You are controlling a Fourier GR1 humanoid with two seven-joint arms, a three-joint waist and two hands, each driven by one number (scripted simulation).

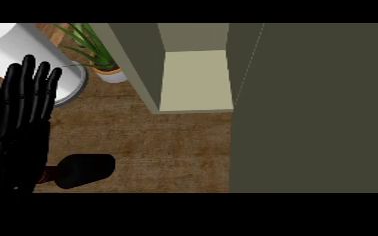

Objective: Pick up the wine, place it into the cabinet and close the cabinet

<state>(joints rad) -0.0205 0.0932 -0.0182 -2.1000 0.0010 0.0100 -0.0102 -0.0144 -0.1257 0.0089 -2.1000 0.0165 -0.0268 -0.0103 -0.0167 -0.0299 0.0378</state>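
Note:
The wine bottle [85,170] is a dark shape with a reddish part beside it, on the brown counter [170,145] at the lower left. The hand partly hides its left end. My left hand [26,120] is at the left edge, open, fingers straight and pointing up, just left of the bottle; I cannot tell if they touch. The olive cabinet [140,65] stands at the back with its pale inside shelf [196,80] showing and nothing on it. Its open door [303,105] fills the right side. My right hand shows nowhere.
A potted green plant [96,50] stands at the back left beside the cabinet's wall. A large white round object [44,55] sits behind my left hand. Bare counter lies between the bottle and the cabinet's front.

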